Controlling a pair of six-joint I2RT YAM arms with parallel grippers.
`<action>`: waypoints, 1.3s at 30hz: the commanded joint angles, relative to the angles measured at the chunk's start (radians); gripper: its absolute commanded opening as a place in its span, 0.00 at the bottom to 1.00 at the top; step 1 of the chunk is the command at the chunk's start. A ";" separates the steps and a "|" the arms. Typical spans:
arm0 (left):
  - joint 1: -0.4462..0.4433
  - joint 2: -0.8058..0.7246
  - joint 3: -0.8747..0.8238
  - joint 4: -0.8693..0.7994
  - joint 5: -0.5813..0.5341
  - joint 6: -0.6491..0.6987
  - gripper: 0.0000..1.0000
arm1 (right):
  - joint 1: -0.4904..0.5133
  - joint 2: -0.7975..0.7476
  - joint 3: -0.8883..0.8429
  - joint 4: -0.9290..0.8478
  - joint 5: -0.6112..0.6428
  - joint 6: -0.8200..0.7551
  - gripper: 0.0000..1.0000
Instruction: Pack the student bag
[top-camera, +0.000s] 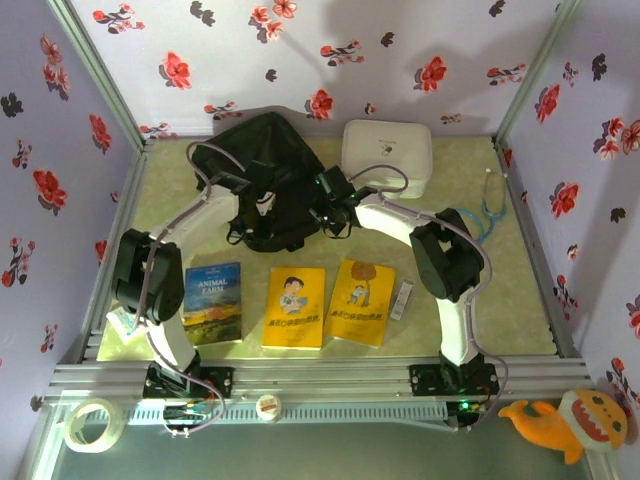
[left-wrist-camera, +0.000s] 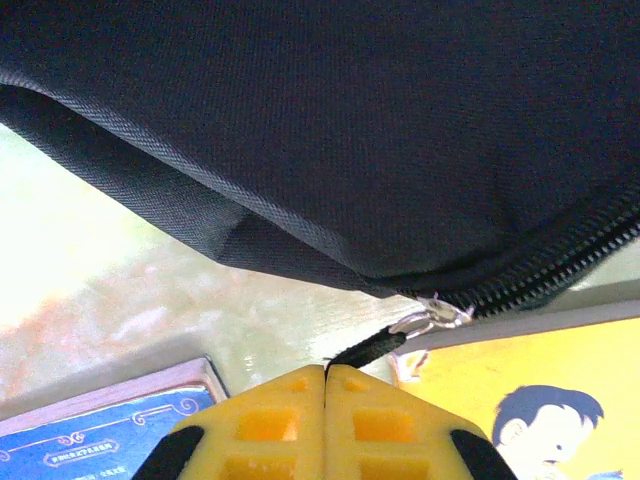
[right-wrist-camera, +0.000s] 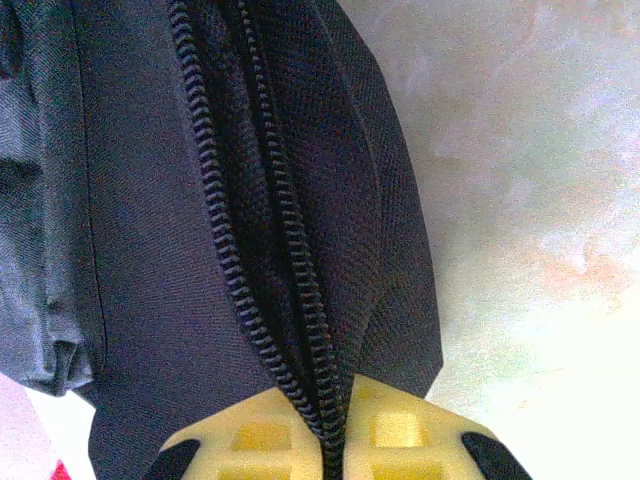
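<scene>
Black soft fabric backpack (top-camera: 262, 150): black cord zip pull (left-wrist-camera: 368, 350) pinched by left gripper (left-wrist-camera: 326, 374), zipper edge clamped by right gripper (right-wrist-camera: 335, 425); best tugged slow, along teeth.

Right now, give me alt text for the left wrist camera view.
The left pincer is shut on the black zipper pull of the student bag, whose dark fabric spans the top. A blue book and a yellow book lie on the pale table below.
</scene>
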 joint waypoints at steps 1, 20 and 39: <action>0.034 -0.090 0.025 -0.053 0.040 0.000 0.00 | -0.037 -0.044 -0.006 -0.033 0.118 -0.054 0.12; -0.017 -0.067 0.047 0.131 0.234 -0.026 0.00 | 0.022 -0.061 0.008 -0.040 -0.203 0.100 0.67; 0.007 -0.158 -0.114 0.027 0.085 -0.001 0.00 | -0.004 -0.006 0.021 -0.030 -0.055 0.097 0.16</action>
